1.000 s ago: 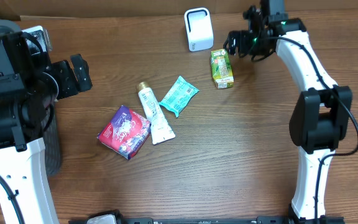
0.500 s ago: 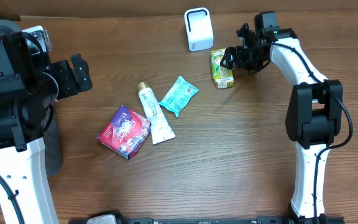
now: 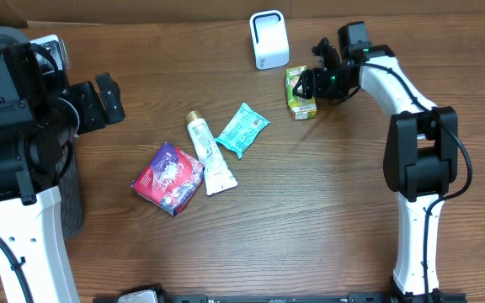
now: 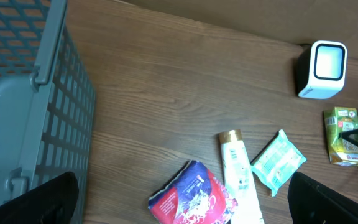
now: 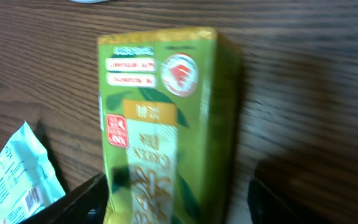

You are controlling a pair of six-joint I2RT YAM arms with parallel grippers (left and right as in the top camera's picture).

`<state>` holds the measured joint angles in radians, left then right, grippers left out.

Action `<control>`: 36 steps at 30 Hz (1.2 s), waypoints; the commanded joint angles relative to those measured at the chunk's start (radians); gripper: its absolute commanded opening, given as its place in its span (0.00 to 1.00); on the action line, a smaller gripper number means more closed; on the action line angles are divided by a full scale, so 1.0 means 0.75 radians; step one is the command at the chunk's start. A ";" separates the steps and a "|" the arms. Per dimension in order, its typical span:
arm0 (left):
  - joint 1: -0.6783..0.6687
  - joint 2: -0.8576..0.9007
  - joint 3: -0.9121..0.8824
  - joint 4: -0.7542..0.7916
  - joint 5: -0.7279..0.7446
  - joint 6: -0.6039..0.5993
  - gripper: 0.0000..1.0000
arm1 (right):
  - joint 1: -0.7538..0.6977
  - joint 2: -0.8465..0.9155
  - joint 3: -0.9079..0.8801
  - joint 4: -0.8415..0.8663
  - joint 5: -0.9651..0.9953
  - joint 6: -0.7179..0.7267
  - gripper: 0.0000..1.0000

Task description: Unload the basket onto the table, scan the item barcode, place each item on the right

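Right wrist view shows right fingers [image 5: 303, 199] parted around the green carton [image 5: 166, 124]; left wrist view shows left fingers [image 4: 42, 202] wide open by the basket [image 4: 55, 124].

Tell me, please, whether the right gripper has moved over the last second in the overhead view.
Yes. Against the fixed white scanner, the right gripper has shifted down-image and slightly left, ending at the right side of the green carton.

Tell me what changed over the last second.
The right gripper swung in and down onto the green carton. Its fingers now straddle the carton and are narrowing, with no firm grip evident. Carton, tube, teal packet, red pouch, scanner and left gripper are unchanged.
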<state>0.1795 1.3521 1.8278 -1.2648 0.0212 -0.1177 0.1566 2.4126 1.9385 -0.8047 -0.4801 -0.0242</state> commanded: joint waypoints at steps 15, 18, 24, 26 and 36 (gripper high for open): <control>0.005 0.003 0.018 0.001 -0.013 -0.003 0.99 | 0.077 0.048 -0.095 0.023 0.146 0.107 0.31; 0.005 0.003 0.018 0.001 -0.013 -0.003 0.99 | 0.074 0.015 -0.095 -0.008 0.066 0.107 0.31; 0.005 0.003 0.018 0.001 -0.013 -0.003 1.00 | 0.074 -0.096 -0.095 -0.022 -0.193 0.107 0.25; 0.005 0.003 0.018 0.001 -0.013 -0.003 1.00 | 0.072 -0.137 -0.095 -0.019 -0.276 0.107 0.20; 0.005 0.003 0.018 0.001 -0.013 -0.003 1.00 | 0.083 -0.255 -0.061 -0.004 -0.224 0.107 0.15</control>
<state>0.1795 1.3521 1.8278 -1.2648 0.0208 -0.1177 0.2054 2.2898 1.8706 -0.8116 -0.6624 0.0597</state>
